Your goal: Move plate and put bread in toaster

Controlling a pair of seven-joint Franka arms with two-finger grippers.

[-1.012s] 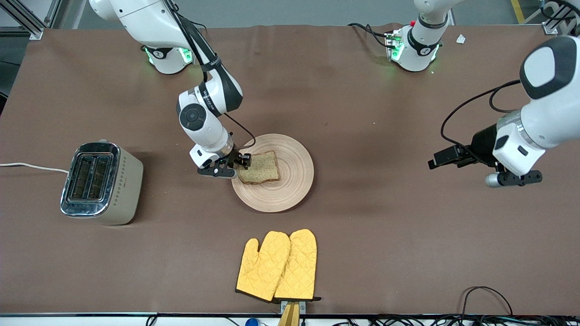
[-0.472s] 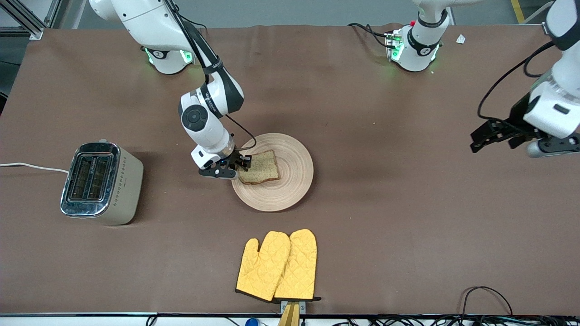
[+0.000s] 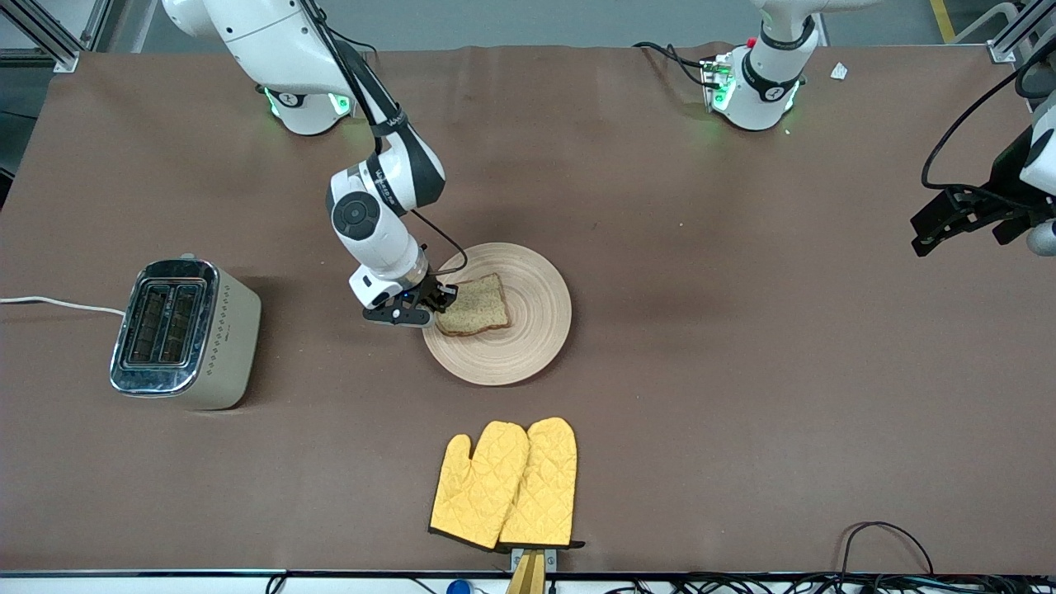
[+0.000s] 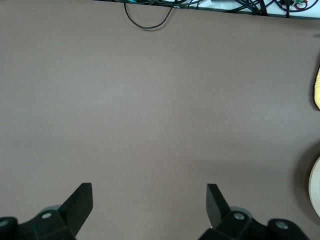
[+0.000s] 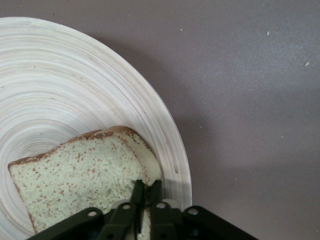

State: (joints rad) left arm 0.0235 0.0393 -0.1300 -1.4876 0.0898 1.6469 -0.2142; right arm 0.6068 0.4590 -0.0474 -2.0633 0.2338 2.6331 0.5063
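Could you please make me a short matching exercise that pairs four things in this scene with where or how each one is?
1. bread
2. toaster
3. left claw
4. right claw

A. open over bare table
B. lying on the plate
C. shut on the bread's edge
D. toward the right arm's end of the table

Pairs: 1-B, 2-D, 3-A, 4-C

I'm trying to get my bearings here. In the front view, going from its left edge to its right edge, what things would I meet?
toaster → right gripper, closed on the edge of the bread → plate → left gripper, open in the air at the left arm's end of the table. The yellow oven mitts overlap the plate's span, so they are left out.
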